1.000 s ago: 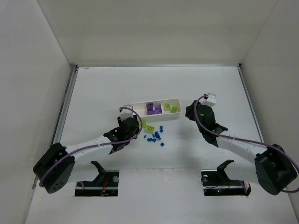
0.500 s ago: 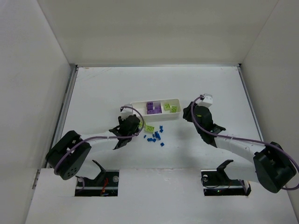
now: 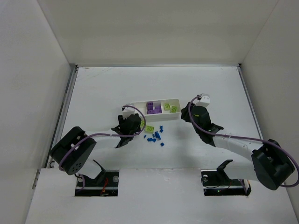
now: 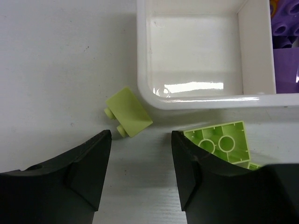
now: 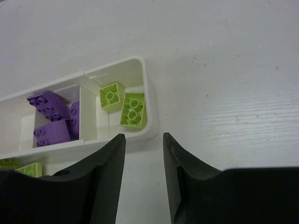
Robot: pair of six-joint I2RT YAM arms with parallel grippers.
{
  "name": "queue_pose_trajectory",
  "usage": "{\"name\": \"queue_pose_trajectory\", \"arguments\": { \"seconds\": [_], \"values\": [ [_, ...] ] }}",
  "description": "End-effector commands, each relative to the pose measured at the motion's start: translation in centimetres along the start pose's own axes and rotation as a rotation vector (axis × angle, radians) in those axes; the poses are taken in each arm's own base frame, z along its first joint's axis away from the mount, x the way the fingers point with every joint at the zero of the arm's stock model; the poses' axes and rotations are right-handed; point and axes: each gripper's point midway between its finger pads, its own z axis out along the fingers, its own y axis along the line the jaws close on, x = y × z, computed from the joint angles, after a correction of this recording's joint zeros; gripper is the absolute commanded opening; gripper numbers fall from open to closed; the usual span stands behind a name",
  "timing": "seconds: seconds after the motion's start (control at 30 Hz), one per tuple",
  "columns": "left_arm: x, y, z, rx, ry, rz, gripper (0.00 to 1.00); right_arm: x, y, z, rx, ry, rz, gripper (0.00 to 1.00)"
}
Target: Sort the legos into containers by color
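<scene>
Left gripper [image 4: 140,139]: about half open, gripping nothing, low over the table. Just ahead, small green brick [image 4: 127,112] beside the white tray's [image 4: 196,99] near left corner; bigger green brick [image 4: 219,140] upside down by the right finger. Right gripper [image 5: 143,140]: likewise parted, nothing held, at the tray's right end. Inside: purple blocks [image 5: 49,116] middle, two green bricks [image 5: 131,109] right. Blue pieces [image 3: 155,136] loose on the table.

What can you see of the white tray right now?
The white tray is a long, shallow, glossy plastic box with rounded corners and three square compartments. It lies flat on the table. Its left compartment is empty, the middle holds purple blocks, the right holds two lime-green bricks. A small lime brick lies just outside its near left corner.
</scene>
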Motion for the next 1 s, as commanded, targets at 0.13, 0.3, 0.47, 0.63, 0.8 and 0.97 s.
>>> {"name": "queue_pose_trajectory", "arguments": {
  "seconds": [0.13,0.3,0.47,0.63,0.8,0.97],
  "values": [
    [-2.9,0.6,-0.1,-0.064,-0.099,-0.023,0.54,-2.7,2.2,0.2,-0.053,-0.075,0.023,0.44],
    [-4.0,0.5,0.7,-0.084,-0.135,-0.036,0.52,-2.3,2.5,0.3,-0.057,-0.064,0.011,0.44],
    [-4.4,-0.1,1.8,-0.085,-0.141,-0.009,0.53,-2.1,2.8,0.3,-0.062,-0.054,0.006,0.44],
    [-4.5,-0.5,2.4,-0.086,-0.139,0.012,0.46,-2.0,2.9,0.3,-0.064,-0.052,-0.001,0.44],
    [-3.6,-0.3,1.3,-0.079,-0.124,0.028,0.29,-2.1,2.8,0.3,-0.062,-0.056,-0.002,0.44],
    [-3.7,-0.4,-2.0,-0.031,-0.136,0.002,0.22,-2.2,2.8,0.3,-0.060,-0.061,-0.002,0.44]
  ]
}}
